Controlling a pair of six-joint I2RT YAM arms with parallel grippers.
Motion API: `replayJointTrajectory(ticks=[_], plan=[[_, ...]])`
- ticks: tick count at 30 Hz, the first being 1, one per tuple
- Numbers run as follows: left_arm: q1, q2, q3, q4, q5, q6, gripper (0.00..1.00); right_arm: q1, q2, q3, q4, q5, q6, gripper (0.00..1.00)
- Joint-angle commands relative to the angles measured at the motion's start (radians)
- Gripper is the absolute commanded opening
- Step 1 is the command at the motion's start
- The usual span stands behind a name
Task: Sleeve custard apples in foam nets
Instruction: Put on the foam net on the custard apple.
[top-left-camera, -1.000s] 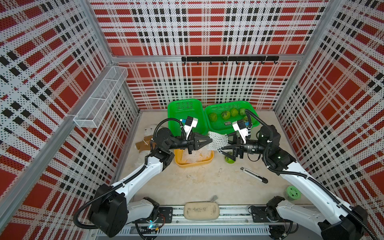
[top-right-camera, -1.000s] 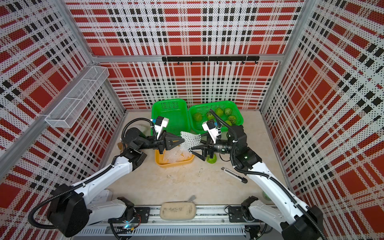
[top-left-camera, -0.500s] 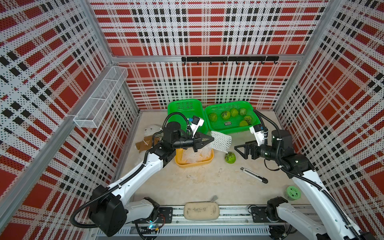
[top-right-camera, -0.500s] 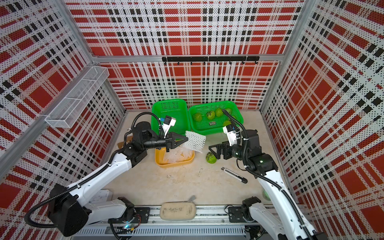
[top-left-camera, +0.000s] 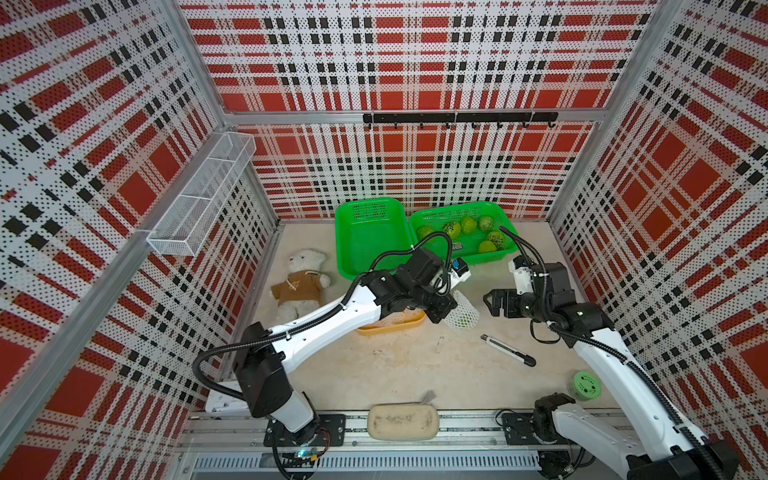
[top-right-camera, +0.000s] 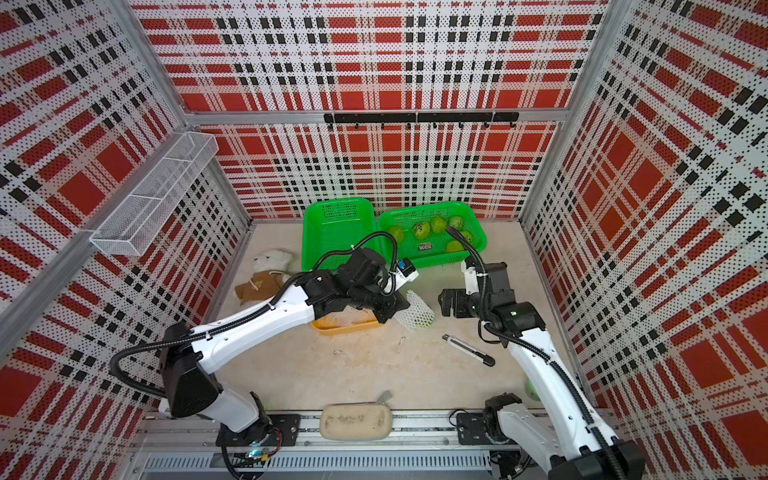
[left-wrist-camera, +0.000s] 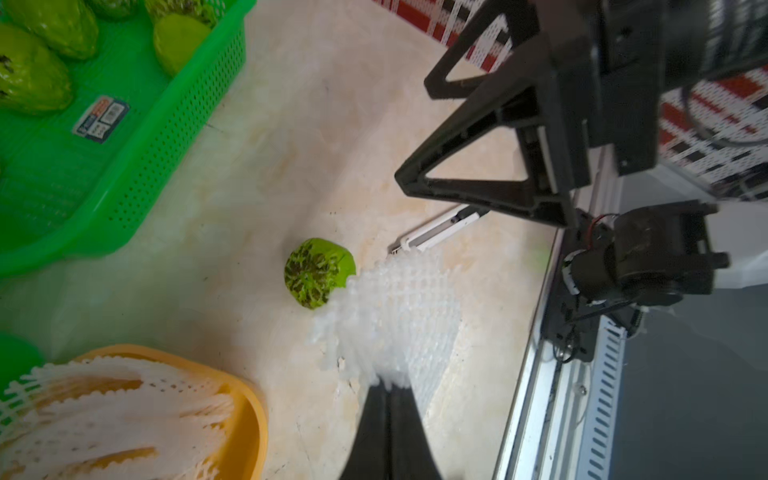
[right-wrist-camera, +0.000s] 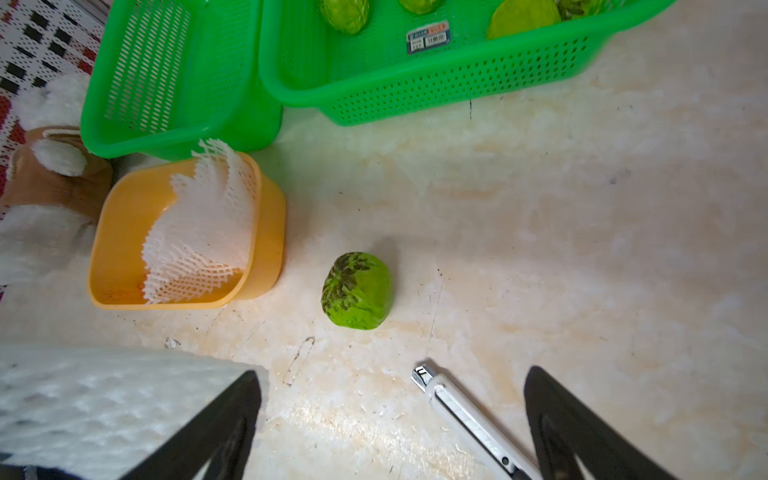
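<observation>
My left gripper (left-wrist-camera: 390, 386) is shut on the edge of a white foam net (left-wrist-camera: 395, 311). The net hangs low over the table, and its free end overlaps a loose custard apple (left-wrist-camera: 318, 272). In both top views the net (top-left-camera: 462, 307) covers most of that fruit (top-left-camera: 464, 322). My right gripper (right-wrist-camera: 390, 380) is open and empty, to the right of the net (right-wrist-camera: 104, 399) and apart from it. The loose custard apple (right-wrist-camera: 357, 291) lies ahead of it. Several more custard apples (top-left-camera: 461, 227) sit in the right green basket (top-left-camera: 457, 204). More foam nets (right-wrist-camera: 199, 232) fill a yellow tub (right-wrist-camera: 266, 249).
An empty green basket (top-left-camera: 365, 241) stands left of the fruit basket. A utility knife (top-left-camera: 507, 350) lies under my right gripper. A white plush bear (top-left-camera: 301, 282) lies at the left wall, a pale green round container (top-left-camera: 585, 385) at the right, a beige pouch (top-left-camera: 403, 422) at the front rail.
My right gripper has pulled back to the right, away from the net. My left arm has carried the net right and down toward the loose custard apple.
</observation>
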Motion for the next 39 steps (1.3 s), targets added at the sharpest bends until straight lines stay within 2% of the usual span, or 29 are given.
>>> replayJointTrajectory(ticks=[1,7,16,22,29,34,39], plan=[[-0.023,0.042,0.055,-0.092,-0.125,0.032,0.00,-0.001,-0.033,-0.057,0.101,0.009,0.012,1.00],[-0.050,0.109,0.088,-0.046,-0.235,0.021,0.00,-0.001,-0.049,-0.163,0.224,-0.029,0.009,1.00],[-0.029,0.232,0.171,-0.035,-0.202,0.033,0.00,0.000,-0.052,-0.288,0.404,-0.109,0.030,1.00],[-0.019,0.285,0.203,-0.034,-0.214,0.042,0.00,0.000,-0.092,-0.378,0.480,-0.120,0.055,1.00],[-0.025,0.294,0.210,-0.015,-0.301,0.057,0.00,-0.002,-0.163,-0.500,0.584,-0.153,0.096,1.00],[-0.025,0.319,0.219,-0.011,-0.271,0.077,0.00,0.000,-0.203,-0.542,0.645,-0.211,0.083,1.00],[-0.024,0.349,0.245,-0.011,-0.237,0.080,0.00,0.017,-0.203,-0.543,0.646,-0.214,0.081,1.00]])
